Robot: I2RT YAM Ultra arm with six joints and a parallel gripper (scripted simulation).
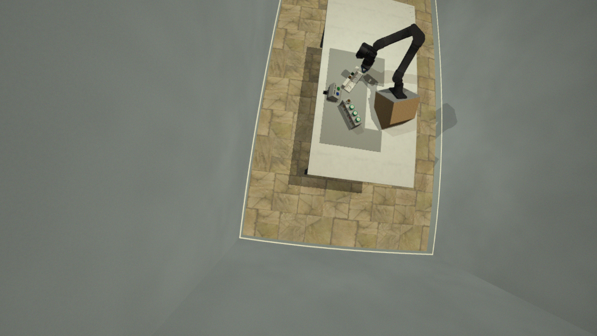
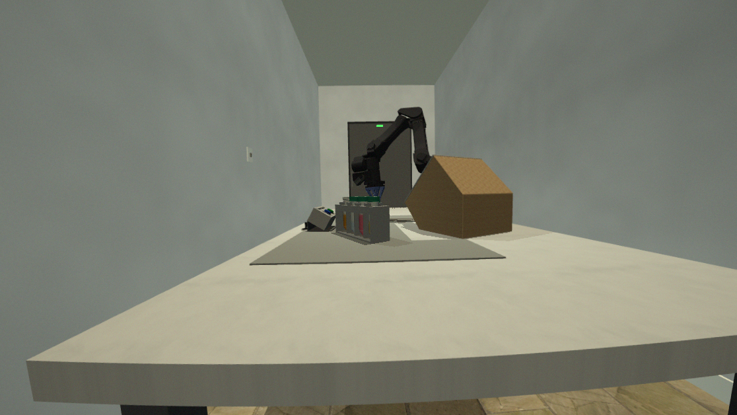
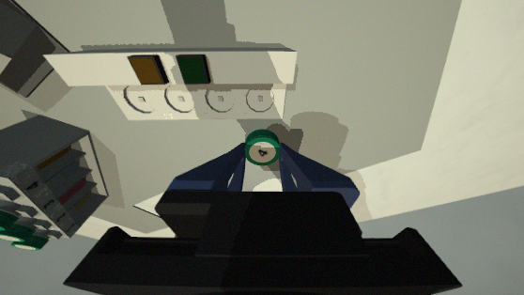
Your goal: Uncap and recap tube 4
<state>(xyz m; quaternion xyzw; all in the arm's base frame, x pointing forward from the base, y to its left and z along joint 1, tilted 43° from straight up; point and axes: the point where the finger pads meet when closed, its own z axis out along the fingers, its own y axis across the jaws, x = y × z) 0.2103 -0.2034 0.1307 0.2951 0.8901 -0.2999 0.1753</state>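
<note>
My gripper (image 3: 262, 147) is shut on the green cap of tube 4 (image 3: 262, 152), whose pale dot reads 4. It hangs above the mat, just short of the cap tray (image 3: 199, 102) and about in line with the rightmost nest, cap nest 4 (image 3: 259, 99). All the nests look empty. The amber lamp (image 3: 146, 69) and green lamp (image 3: 192, 69) on the console both look dark. The decapping station (image 3: 52, 169) is at the left edge, with green caps (image 3: 19, 235) on other tubes. In the top view my gripper (image 1: 365, 68) is over the tray's end (image 1: 352, 79).
The key desk (image 1: 334, 91) with the blue and green keys stands beyond the decapping station (image 1: 350, 113). A brown box (image 1: 394, 107) carries my arm's base. In the exterior view the station (image 2: 362, 221) stands in front of my gripper (image 2: 372, 195).
</note>
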